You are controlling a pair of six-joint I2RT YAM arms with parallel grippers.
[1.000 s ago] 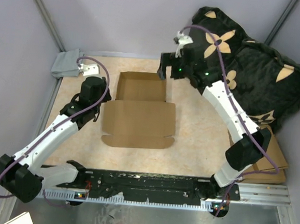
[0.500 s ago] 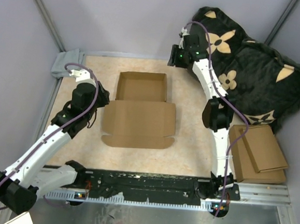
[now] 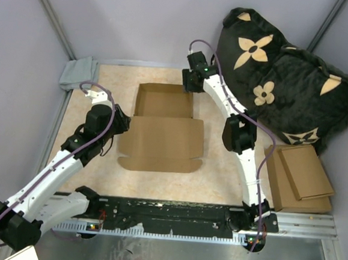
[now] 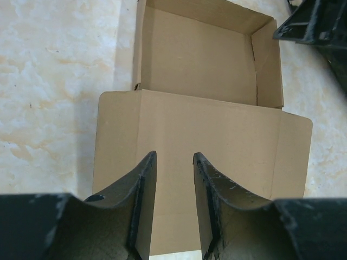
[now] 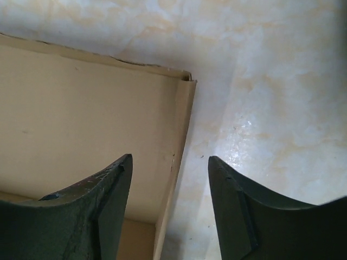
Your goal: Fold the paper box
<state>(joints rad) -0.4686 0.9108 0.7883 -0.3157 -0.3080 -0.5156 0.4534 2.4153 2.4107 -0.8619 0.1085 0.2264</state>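
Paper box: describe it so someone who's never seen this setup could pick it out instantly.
Look at the middle of the beige marbled table. The paper box is thin brown cardboard: a shallow open tray at the far end, with a flat lid panel lying toward the near edge. Unlike the flat cardboard stack at the right edge, it has raised walls.

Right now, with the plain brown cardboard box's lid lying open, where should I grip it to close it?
Probably the left side flap of the lid, coming low from the left with the left gripper: that edge casts a shadow, so seems lifted, while the far edge is hinged to the tray.
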